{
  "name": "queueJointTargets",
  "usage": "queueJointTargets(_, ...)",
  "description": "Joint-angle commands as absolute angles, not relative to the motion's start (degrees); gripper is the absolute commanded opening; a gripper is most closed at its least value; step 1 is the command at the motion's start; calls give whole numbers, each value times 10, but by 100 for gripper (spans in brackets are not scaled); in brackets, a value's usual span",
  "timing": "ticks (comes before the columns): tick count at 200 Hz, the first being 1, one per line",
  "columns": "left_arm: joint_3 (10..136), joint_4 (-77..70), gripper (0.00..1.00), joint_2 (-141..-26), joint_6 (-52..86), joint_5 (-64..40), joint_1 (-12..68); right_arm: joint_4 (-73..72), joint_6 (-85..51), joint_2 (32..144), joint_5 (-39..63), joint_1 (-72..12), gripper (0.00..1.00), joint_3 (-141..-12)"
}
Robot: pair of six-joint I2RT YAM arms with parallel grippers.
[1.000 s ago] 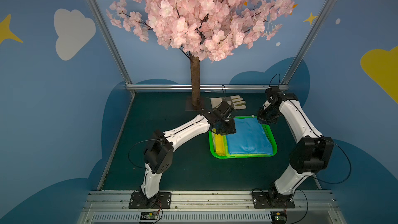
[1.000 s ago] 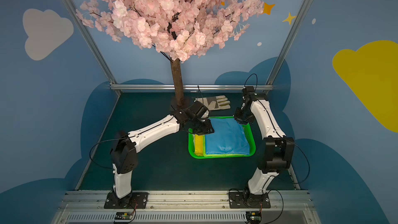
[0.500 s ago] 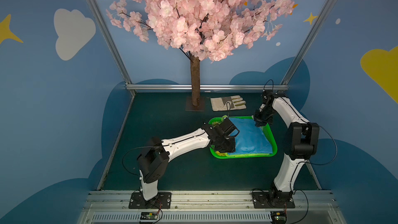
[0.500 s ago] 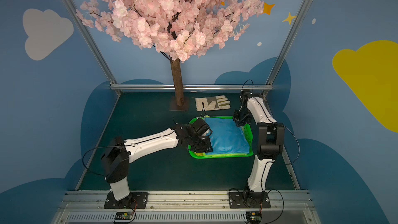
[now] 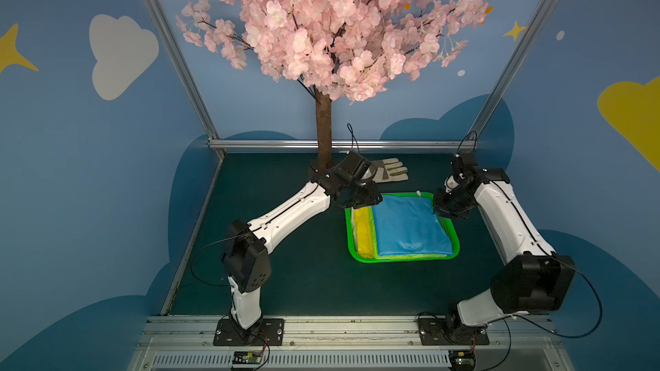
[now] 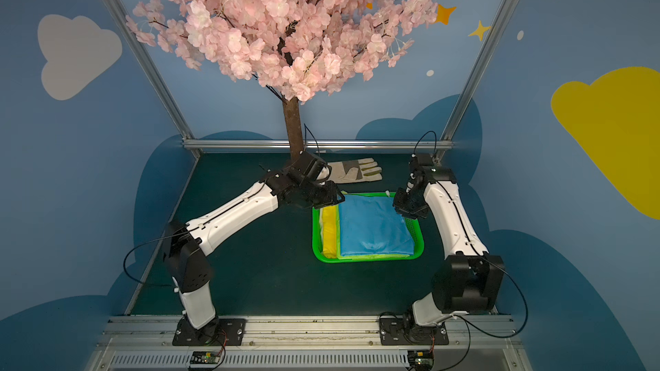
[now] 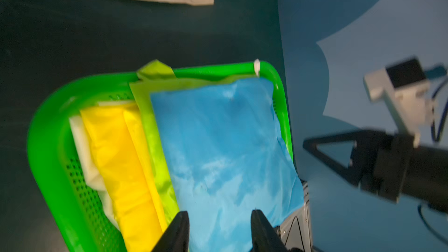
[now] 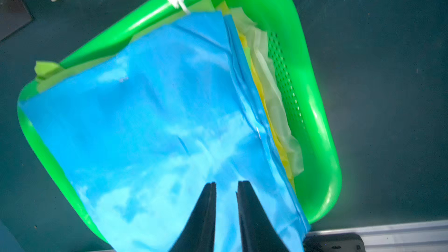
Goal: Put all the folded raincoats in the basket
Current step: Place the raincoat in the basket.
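The blue folded raincoat [image 5: 410,226] [image 6: 375,226] lies flat in the bright green basket [image 5: 454,244] [image 6: 420,244], on top of a lime-green, a yellow [image 5: 362,230] and a whitish folded one. My left gripper [image 5: 360,201] [image 7: 219,214] hangs open above the basket's far left corner, with nothing between its fingers. My right gripper [image 5: 443,208] [image 8: 226,184] hovers over the far right corner. Its jaws stand a narrow gap apart and hold nothing. Both wrist views look down on the blue raincoat [image 7: 218,141] [image 8: 157,117] and the basket rim [image 7: 48,153] [image 8: 322,129].
A grey-white work glove [image 5: 387,174] lies on the dark green mat just behind the basket. The blossom tree's trunk [image 5: 323,133] stands at the back middle, close behind my left wrist. Blue walls and metal posts close in the sides and back.
Half a second ago my left gripper was low at the raincoat's left edge; it has risen back to the far left corner. The right arm has drawn back too. The raincoat stays in the basket.
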State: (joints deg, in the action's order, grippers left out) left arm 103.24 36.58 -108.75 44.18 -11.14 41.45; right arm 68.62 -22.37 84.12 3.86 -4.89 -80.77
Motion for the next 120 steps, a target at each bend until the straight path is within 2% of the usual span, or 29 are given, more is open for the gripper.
queueJointTargets(1, 1072, 384, 45, -1151, 404, -137, 410, 712, -237, 808, 17, -66, 24, -759)
queueJointTargets(56, 1182, 402, 42, -1266, 396, -188, 405, 715, -249, 750, -36, -80, 21, -685)
queueJointTargets(120, 1121, 429, 39, -1247, 395, -110, 397, 692, -243, 766, -31, -79, 19, -632)
